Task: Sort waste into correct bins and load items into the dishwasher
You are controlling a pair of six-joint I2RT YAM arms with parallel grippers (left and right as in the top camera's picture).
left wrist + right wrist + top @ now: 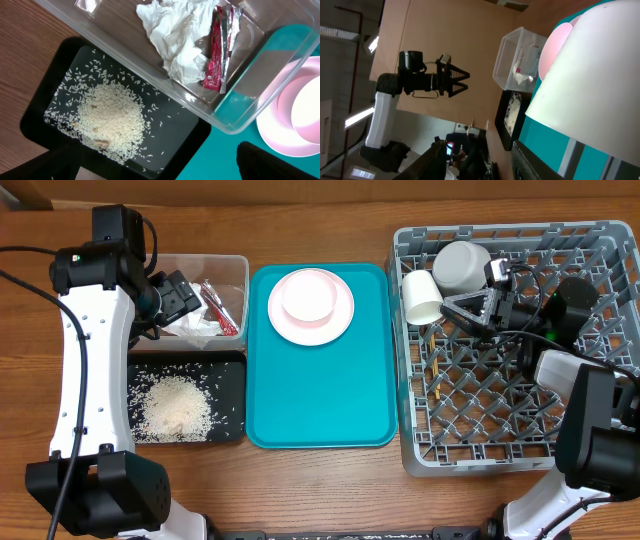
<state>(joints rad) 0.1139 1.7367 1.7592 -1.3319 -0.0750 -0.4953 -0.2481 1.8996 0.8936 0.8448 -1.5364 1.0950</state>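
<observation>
Wooden table [320,490] carries everything. At upper left the left arm [92,350] hovers over the tub [232,270], jaws wide open and empty; tissue [175,45] and wrapper [214,60] lie inside it; rice [110,120] sits in the black tray [192,132] below. At centre, plate [345,310] and pink bowl [308,295] wait on the teal tray [320,400]. At right the right arm [570,372] has its jaws at the cup [420,295] in the rack's [510,440] upper left corner, beside the grey bowl [460,265]; whether they grip it I cannot tell.

Seat the cup between pegs, clear of the grey bowl, before letting go.

Only overhead shows the chopsticks [437,370] in the rack; only the left wrist view shows the wrapper's silver lining; the cup fills much of the right wrist view.
</observation>
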